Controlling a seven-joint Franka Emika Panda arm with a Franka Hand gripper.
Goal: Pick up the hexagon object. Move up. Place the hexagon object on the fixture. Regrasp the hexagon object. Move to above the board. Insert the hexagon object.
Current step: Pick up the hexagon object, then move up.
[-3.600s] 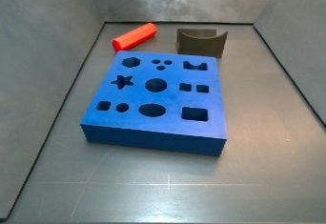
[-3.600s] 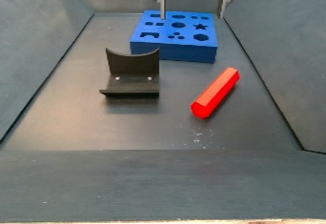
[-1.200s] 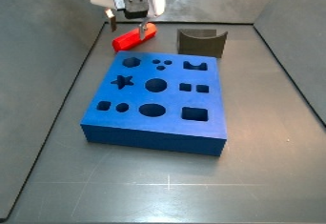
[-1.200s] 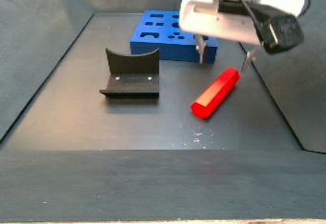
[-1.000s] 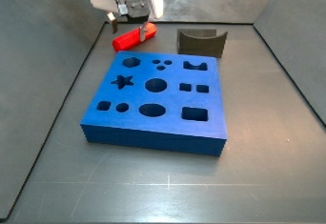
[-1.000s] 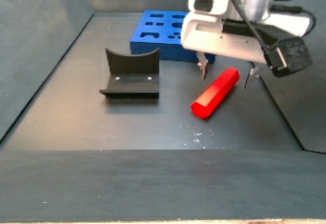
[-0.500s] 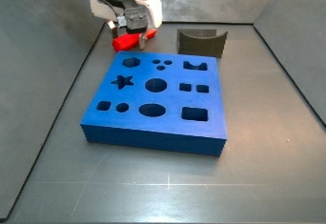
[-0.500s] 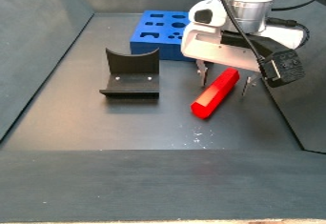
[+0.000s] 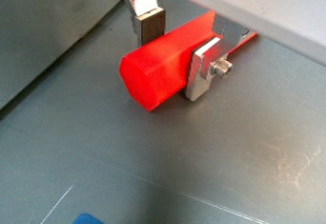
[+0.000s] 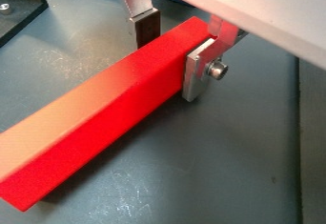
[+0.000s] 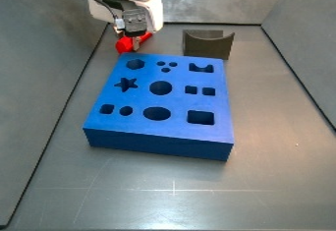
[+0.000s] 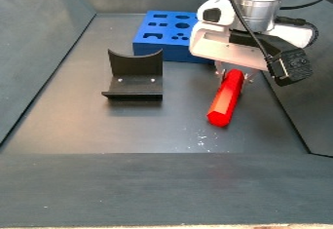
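Claw [image 10: 176,45] has dropped and now clamps the bright red hexagonal peg [image 10: 109,112], upper right in a side view — pickup secured, lift next!

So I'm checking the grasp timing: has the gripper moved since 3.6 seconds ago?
Yes. Barely in view then, the gripper has come down beside the board, its fingers straddling the hexagon object; the fixture stays put.

the claw [image 11: 130,30] is covering a small part of the hexagon object [image 11: 128,44] in a side view, and its body is hiding part of the board [image 12: 172,33]. both wrist views are cutting off the finger [image 9: 144,9] tops.
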